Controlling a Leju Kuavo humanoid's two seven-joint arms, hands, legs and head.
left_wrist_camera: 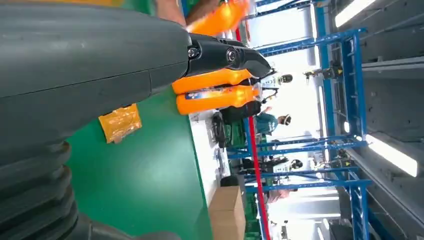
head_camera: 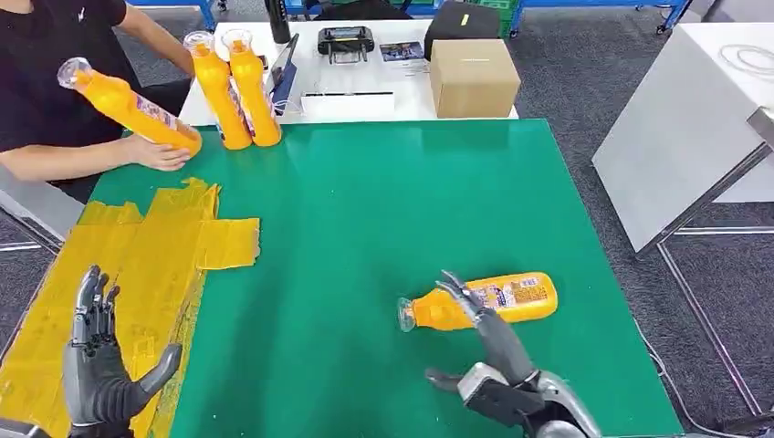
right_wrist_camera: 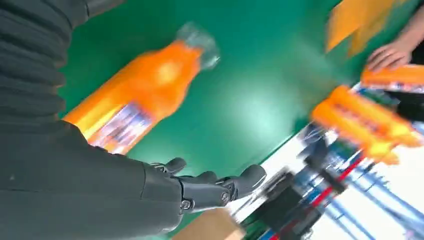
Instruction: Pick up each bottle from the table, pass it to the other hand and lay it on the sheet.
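Bottles come first: a person's hand (head_camera: pixel 160 153) tilts one bottle (head_camera: pixel 128 106) at upper left. Lower left, the left hand (head_camera: pixel 102 365) waits open and empty over the yellow sheet (head_camera: pixel 155 265). Lower right, the right hand (head_camera: pixel 484 351), fingers spread, reaches over the lying bottle (head_camera: pixel 484 301), seemingly ungrasped; the pick-up needs closing around it.

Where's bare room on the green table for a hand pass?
Free: the wide green middle between the yellow sheet and the lying bottle. Crowded: the far-left corner, with two standing bottles and a person's hand on a third bottle.
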